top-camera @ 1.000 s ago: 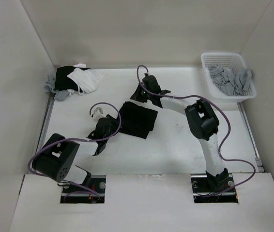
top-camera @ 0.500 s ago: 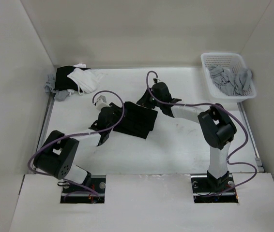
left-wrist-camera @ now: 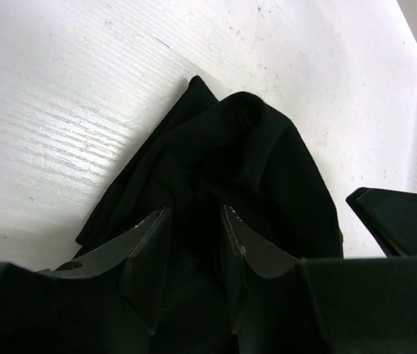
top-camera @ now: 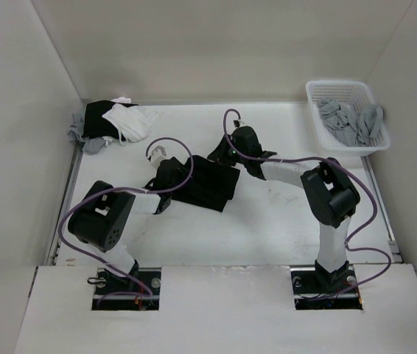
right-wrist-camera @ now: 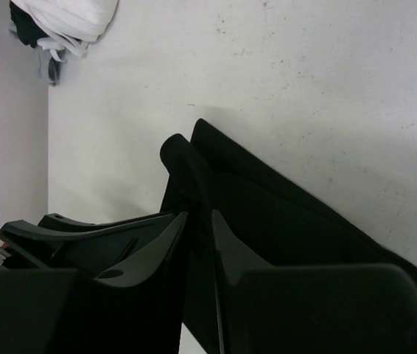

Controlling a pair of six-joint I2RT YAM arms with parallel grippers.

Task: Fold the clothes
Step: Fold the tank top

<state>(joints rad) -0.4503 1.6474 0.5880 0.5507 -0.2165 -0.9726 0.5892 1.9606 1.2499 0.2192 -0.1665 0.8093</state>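
The black top [top-camera: 210, 186] lay as a compact folded block near the middle of the table [top-camera: 282, 228]. It was well apart from the heap of garments [top-camera: 116, 122] in the far left corner and from the basket [top-camera: 337, 82] at the far right, so neither pile interfered with the fold. The left gripper [left-wrist-camera: 194, 221] sat at the block's left edge, jaws parted, with bunched cloth filling the gap; whether it was gripping could not be determined. The right gripper [right-wrist-camera: 200, 221] sat at the far edge, jaws nearly together, with a ridge of cloth running into the narrow gap; a pinch could not be confirmed. This opposed placement probably served to steady both sides of the fold.
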